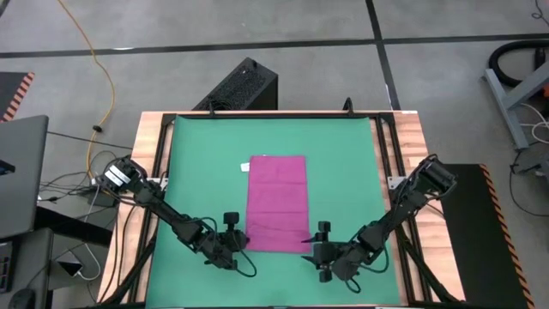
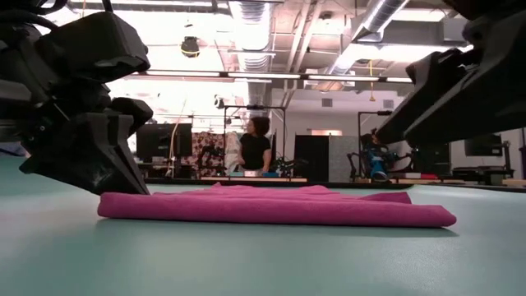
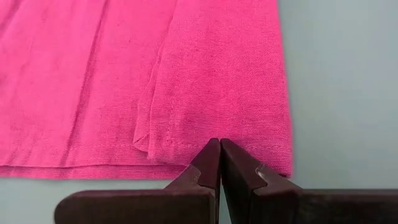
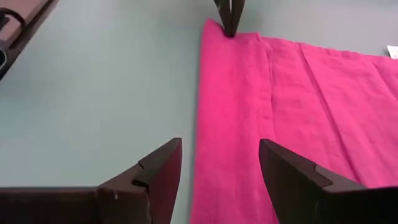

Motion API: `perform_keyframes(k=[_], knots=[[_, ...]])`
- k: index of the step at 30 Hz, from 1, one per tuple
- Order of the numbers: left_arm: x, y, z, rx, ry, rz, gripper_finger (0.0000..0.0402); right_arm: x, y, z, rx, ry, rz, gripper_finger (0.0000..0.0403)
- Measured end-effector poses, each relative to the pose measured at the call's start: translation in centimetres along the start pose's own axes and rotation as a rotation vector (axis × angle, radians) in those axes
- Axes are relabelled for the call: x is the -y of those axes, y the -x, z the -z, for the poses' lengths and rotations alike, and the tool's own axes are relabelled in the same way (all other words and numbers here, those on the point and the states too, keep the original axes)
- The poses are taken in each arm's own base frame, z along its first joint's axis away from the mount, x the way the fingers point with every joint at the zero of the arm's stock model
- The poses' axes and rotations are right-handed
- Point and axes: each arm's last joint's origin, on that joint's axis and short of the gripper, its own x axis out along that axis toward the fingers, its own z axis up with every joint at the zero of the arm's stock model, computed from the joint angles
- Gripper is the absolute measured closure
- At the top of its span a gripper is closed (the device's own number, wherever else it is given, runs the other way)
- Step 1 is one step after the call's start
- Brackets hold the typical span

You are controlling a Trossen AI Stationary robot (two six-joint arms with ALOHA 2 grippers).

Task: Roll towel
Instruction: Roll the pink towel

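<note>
Towel (image 1: 277, 202) lies flat and unrolled on the green mat (image 1: 206, 163), a long magenta rectangle near the middle of the counter (image 1: 410, 129), its small white tag (image 1: 245, 166) at the far corner. At the near edge, the left claw (image 3: 220, 148) sits pinched tight on the towel's near-left corner — tips pressed together on the hem. The right claw (image 4: 220, 163) stands wide by the near-right corner, straddling the towel's near edge, gripping nothing. Behind the counter, a person (image 2: 256, 150) shows in the room.
</note>
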Motion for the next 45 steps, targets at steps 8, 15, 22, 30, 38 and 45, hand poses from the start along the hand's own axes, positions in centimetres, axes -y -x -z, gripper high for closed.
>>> perform_keyframes(k=[8, 15, 22, 30, 38, 45], knots=[[0.0, 0.0, 0.0, -0.001, 0.006, -0.001, 0.0401, 0.1, -1.3, 1.4, -0.009, 0.043, -0.031, 0.0166], [0.0, 0.0, 0.1, -0.012, 0.024, -0.005, 0.0401, -0.2, -3.6, 3.6, -0.032, 0.038, 0.002, 0.0166], [0.0, 0.1, 0.2, -0.026, 0.017, 0.006, 0.0401, 0.1, -4.1, 5.0, -0.093, -0.069, 0.081, 0.0181], [0.2, 0.2, 0.2, -0.012, -0.021, 0.003, 0.0401, 0.7, -4.0, 5.9, -0.160, -0.130, 0.143, 0.0259], [2.6, 1.9, -0.8, 0.090, -0.188, -0.061, 0.0401, 0.8, -4.0, 6.1, -0.162, -0.155, 0.160, 0.0372], [4.0, 2.8, -0.4, 0.104, -0.400, -0.011, 0.0386, 0.8, -4.1, 6.1, -0.156, -0.152, 0.153, 0.0374]])
